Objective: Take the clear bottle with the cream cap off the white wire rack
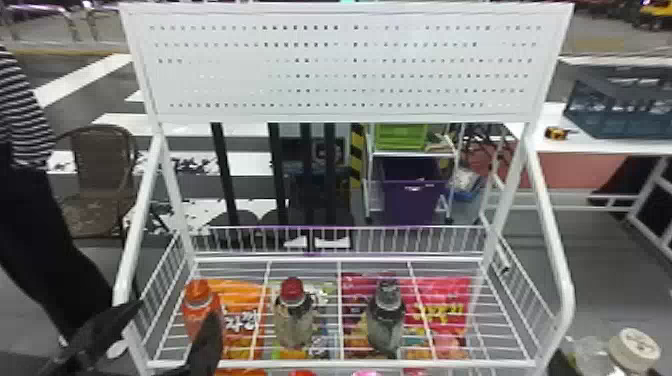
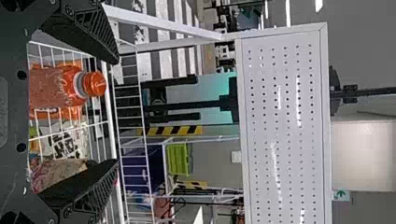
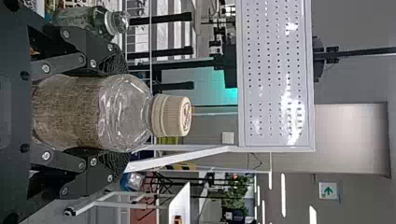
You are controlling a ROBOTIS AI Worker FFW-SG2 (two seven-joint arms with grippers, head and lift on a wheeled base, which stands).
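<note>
Black two-fingered right gripper (image 3: pixel 120 112): fingers part-way apart, one pressed to each side of the clear plastic bottle with the ribbed cream cap (image 3: pixel 123 112). White wire rack (image 1: pixel 566 295) lies left of that claw. Advice: carry outward, upright, well off the frame; firm but light squeeze, lest thin walls buckle. Black left gripper (image 2: pixel 116 112) spread wide, empty; orange bottle (image 2: pixel 51 86) beyond it. Right wrist view gives finger contact; head view, the clear bottle's place outside the rack's side.

You have bright ceiling strips (image 3: pixel 283 195) overhead; in both wrist views you get white glare on the perforated panel (image 3: pixel 273 75); highlights glint across the clear bottle (image 3: pixel 122 112).
</note>
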